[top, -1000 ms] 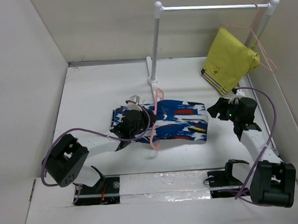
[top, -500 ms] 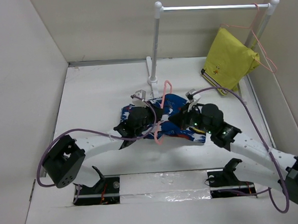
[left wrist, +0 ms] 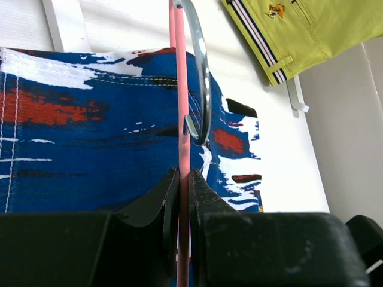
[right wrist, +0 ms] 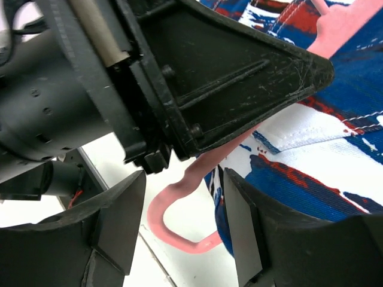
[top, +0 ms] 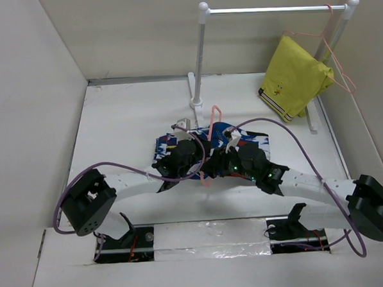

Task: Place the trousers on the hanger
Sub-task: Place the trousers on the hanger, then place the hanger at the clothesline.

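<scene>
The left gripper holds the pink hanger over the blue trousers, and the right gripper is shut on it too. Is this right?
No. The left gripper does hold the pink hanger over the blue trousers, but the right gripper is open: the right wrist view shows its fingers apart.

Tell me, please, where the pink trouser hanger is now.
In the top view, the hanger lies mid-table across the trousers, in front of the rack post; the left fingers pinch its wire.
</scene>
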